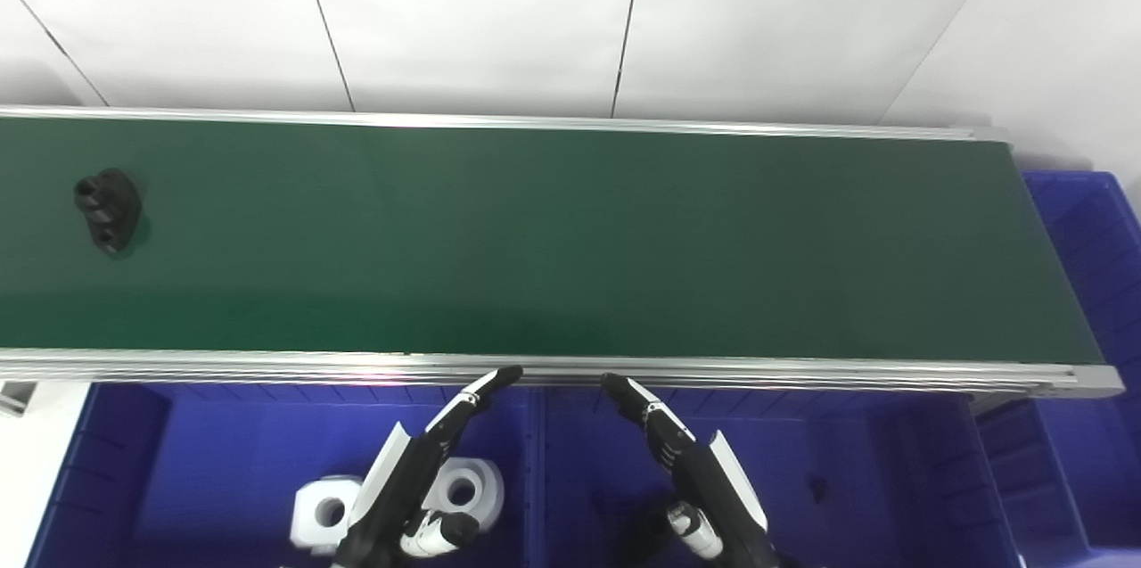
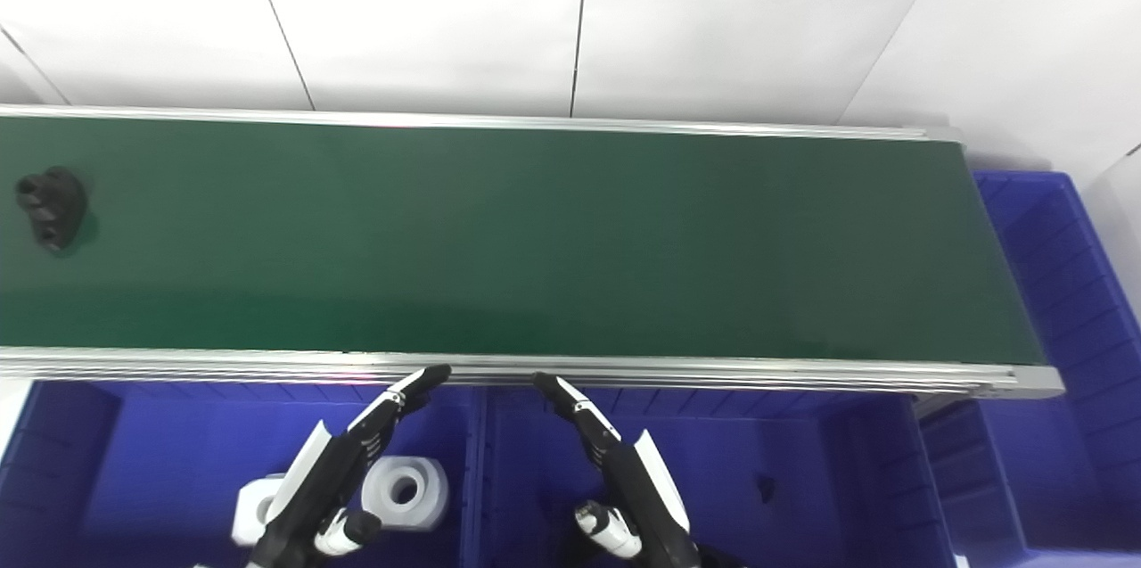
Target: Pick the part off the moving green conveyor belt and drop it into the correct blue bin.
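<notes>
Both hands hang nearest the camera, over the blue bins below the belt's near rail. On the left hand the fingers are stretched out straight and apart, tips just short of the rail, with nothing in them; the right hand mirrors it, extended and empty. That pose reads as waiting: palms angled toward each other, tips up at the belt's edge, ready to reach over once the part comes within range.

The black part lies flat on the green belt at its far left end, well apart from both hands. It is a dark lump with several round holes along one side. By my judgement it has to travel toward the middle before either hand can take it; the left one sits nearer.

Below the left hand, the left bin holds 2 white blocks with round holes. The right bin shows a small dark piece on its floor, so black parts probably belong there. A third blue bin stands past the belt's right end.

Aluminium rails frame the belt, and behind it rise plain white wall panels with thin dark seams.
</notes>
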Robot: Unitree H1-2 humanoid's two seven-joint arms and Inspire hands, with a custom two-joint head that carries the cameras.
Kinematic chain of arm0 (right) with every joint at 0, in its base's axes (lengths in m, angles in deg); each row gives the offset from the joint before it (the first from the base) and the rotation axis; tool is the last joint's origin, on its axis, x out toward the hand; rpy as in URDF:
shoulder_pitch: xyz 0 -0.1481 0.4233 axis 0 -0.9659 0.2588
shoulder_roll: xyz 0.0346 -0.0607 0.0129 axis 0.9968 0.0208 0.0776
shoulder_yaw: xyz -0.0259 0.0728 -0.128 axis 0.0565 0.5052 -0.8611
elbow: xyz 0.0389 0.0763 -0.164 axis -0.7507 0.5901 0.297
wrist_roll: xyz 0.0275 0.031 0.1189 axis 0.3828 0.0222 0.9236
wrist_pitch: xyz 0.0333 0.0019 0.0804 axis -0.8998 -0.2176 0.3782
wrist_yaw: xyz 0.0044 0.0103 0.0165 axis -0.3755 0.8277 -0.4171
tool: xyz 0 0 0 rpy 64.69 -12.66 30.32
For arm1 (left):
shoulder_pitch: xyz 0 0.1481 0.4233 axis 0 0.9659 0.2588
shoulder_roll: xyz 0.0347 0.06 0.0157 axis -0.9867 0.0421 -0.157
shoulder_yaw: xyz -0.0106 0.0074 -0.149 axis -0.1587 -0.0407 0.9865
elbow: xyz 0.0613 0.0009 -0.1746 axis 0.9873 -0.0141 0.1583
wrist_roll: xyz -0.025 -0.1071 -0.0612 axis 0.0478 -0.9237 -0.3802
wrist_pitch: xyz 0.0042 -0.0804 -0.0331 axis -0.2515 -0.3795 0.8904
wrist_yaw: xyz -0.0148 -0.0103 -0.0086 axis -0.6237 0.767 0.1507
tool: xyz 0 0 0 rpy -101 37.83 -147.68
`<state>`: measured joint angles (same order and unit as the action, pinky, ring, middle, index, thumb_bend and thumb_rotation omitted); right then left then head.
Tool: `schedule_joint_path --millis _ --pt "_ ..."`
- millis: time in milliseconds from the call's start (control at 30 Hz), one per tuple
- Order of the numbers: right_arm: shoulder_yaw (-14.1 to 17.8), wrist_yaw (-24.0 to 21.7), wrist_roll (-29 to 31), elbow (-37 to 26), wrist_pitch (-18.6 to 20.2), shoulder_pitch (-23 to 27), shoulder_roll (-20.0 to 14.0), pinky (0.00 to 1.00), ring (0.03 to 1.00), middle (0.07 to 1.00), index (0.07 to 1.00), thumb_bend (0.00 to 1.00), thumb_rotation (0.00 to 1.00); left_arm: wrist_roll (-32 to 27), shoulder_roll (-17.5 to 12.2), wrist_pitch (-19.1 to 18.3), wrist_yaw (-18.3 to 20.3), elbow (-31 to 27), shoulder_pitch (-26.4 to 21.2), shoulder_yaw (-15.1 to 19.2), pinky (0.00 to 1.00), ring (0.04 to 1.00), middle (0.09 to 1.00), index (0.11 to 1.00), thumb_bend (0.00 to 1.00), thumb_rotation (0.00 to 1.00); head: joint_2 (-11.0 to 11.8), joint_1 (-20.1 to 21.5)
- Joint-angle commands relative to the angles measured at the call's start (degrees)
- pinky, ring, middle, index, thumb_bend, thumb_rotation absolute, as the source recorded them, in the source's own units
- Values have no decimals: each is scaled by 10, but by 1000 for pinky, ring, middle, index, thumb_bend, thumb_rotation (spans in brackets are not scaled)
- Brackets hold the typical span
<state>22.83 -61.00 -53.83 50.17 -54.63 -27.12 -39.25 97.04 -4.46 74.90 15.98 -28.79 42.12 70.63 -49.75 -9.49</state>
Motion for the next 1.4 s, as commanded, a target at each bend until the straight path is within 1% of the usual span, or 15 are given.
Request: schedule_joint_path --millis 0,33,100,133,233,533,633,667,767,800,833,900,1033,1167,1367 --pt "0 1 3 -4 -30 -1 2 918 931 916 897 956 1000 0 -1 26 0 1 -2 -1 924 942 916 886 1000 1000 11 -9" --pt "0 2 3 -1 -30 -1 0 915 931 916 896 959 1000 2 -1 30 0 8 -3 -2 924 942 916 887 1000 1000 25 -19" --pt "1 3 3 6 -30 -1 -3 914 932 916 895 972 1000 6 0 37 -1 18 -5 -5 917 941 915 887 999 1000 38 -31" --pt "1 4 3 9 -30 0 -4 915 932 915 894 979 1000 8 1 39 -3 22 -6 -6 913 940 914 887 997 1000 38 -31" --pt "2 3 11 24 -30 2 -8 929 935 914 891 972 999 14 6 46 -9 38 -9 -11 905 938 916 886 986 1000 64 -52" --pt "0 9 14 54 -30 17 -19 929 930 908 895 975 1000 30 11 47 -39 70 -23 -32 857 920 910 880 957 1000 105 -83" --pt "1 8 18 63 -30 20 -23 923 933 910 893 997 1000 34 11 47 -56 85 -30 -45 855 917 907 873 968 1000 127 -103" --pt "2 9 19 68 -30 21 -25 911 928 909 894 1000 1000 36 10 47 -63 93 -34 -51 845 912 901 867 966 1000 141 -116" --pt "4 2 26 79 -30 25 -28 904 926 912 897 1000 1000 39 9 47 -81 111 -43 -64 831 904 893 854 978 1000 152 -127" --pt "5 -1 29 84 -30 27 -29 911 930 915 899 1000 1000 42 8 47 -91 116 -46 -69 822 899 889 849 983 1000 163 -135" --pt "5 -3 31 88 -30 28 -30 919 934 919 903 1000 1000 43 6 47 -100 119 -49 -75 802 885 881 838 989 1000 165 -136" --pt "8 -8 35 100 -30 32 -31 920 935 920 904 1000 1000 45 4 47 -117 132 -59 -88 794 881 879 834 989 1000 187 -149" --pt "13 -13 41 119 -30 40 -30 959 952 929 904 986 989 46 -3 47 -143 158 -77 -111 769 866 864 824 994 999 211 -163" --pt "22 -30 50 136 -30 46 -28 996 973 938 915 970 986 43 -5 47 -156 175 -89 -122 765 864 861 820 1000 1000 221 -173" --pt "44 -63 65 151 -30 48 -17 1000 990 951 931 947 968 19 -5 47 -146 187 -95 -127 765 865 867 820 1000 1000 229 -179"
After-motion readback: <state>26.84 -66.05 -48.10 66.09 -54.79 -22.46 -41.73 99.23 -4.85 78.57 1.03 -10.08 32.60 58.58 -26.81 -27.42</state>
